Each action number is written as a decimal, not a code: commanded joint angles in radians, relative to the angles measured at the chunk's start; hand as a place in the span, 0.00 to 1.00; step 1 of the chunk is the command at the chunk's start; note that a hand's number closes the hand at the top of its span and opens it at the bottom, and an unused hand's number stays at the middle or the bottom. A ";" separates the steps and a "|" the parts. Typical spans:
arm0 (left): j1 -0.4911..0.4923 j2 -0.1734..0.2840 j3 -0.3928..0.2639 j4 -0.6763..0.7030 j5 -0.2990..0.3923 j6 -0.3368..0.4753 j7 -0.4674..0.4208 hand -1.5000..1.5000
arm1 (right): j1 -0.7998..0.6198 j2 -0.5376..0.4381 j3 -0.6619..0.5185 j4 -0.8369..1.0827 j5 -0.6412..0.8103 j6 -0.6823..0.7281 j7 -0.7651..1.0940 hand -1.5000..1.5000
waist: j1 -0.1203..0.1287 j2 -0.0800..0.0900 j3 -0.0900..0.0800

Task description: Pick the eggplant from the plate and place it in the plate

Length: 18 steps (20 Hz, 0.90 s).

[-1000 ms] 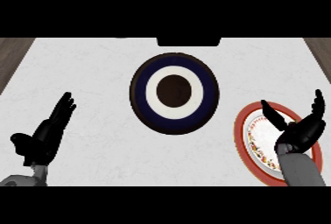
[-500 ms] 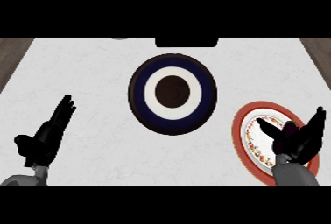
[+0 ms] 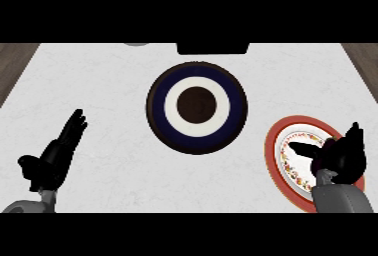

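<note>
Lowered since the earlier frame, the right hand [image 3: 341,156] sits over the red-rimmed plate [image 3: 276,145], fingers curling, contents hidden. Left hand [image 3: 53,159] rests open, near left. Navy plate [image 3: 196,75] lies centre.

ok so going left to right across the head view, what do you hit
left hand, open near the left edge → dark blue and white plate in the middle → red-rimmed plate → right hand over that plate

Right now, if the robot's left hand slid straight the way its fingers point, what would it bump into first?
Probably nothing: the left hand points up and slightly right across the bare counter, passing left of the dark blue plate, as far as this view shows.
</note>
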 commanded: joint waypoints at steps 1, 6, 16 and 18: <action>0.009 -0.011 0.005 -0.022 -0.001 0.006 0.019 0.50 | 0.028 0.001 0.011 -0.153 0.027 0.216 0.219 0.00 | 0.004 0.001 0.004; 0.036 -0.009 0.016 -0.001 -0.013 -0.033 -0.039 0.50 | -0.036 0.002 -0.029 -0.177 0.051 0.340 0.316 0.00 | 0.017 0.005 0.005; 0.014 -0.020 0.009 -0.097 -0.036 -0.021 0.082 0.50 | -0.006 -0.007 -0.129 -0.137 -0.043 0.456 0.234 0.00 | 0.023 0.006 0.006; -0.025 -0.010 0.072 0.063 -0.018 -0.087 -0.023 0.50 | 0.037 0.038 -0.101 -0.144 -0.007 0.419 0.227 0.00 | 0.015 0.008 0.005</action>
